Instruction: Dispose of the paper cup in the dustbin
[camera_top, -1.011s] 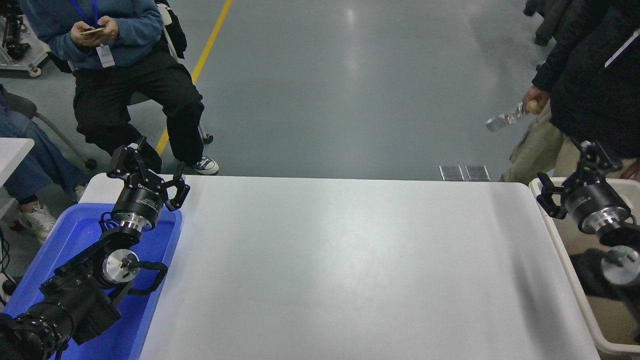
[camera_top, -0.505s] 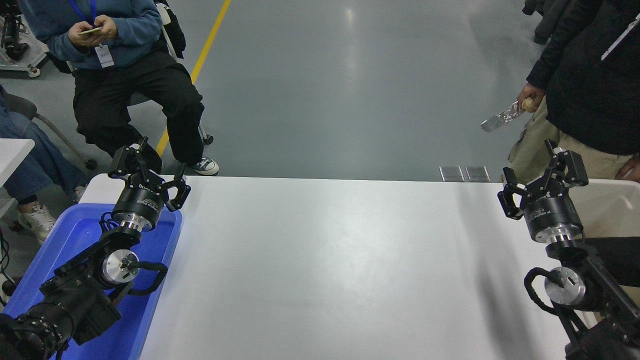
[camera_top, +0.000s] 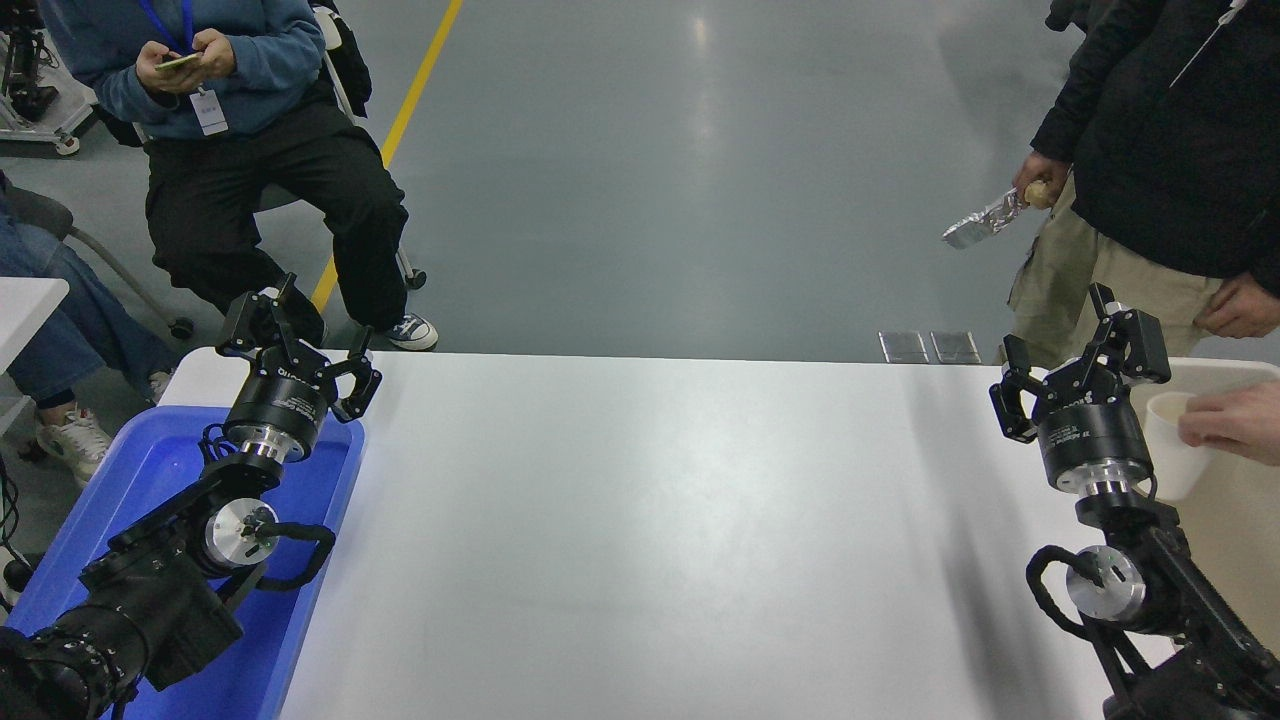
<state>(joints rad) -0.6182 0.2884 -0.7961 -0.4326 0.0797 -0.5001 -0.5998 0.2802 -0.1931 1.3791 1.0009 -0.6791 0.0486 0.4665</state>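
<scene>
White worktop (camera_top: 650, 520) stands on grey glossy floor. Plain white tapered paper cup (camera_top: 1170, 445), held by a person's hand (camera_top: 1232, 420) over the beige dustbin (camera_top: 1240, 500), sits just beside the spread, empty right pincer (camera_top: 1080, 365). Left pincer (camera_top: 300, 340) spread, over a blue tray (camera_top: 150, 470).

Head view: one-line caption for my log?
A person's hand holds the paper cup over the dustbin beside the open right gripper.

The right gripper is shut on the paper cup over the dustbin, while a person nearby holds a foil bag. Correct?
Not quite. In the head view the right gripper is open and empty; a person's hand holds the paper cup over the dustbin. The foil bag part is right.
</scene>
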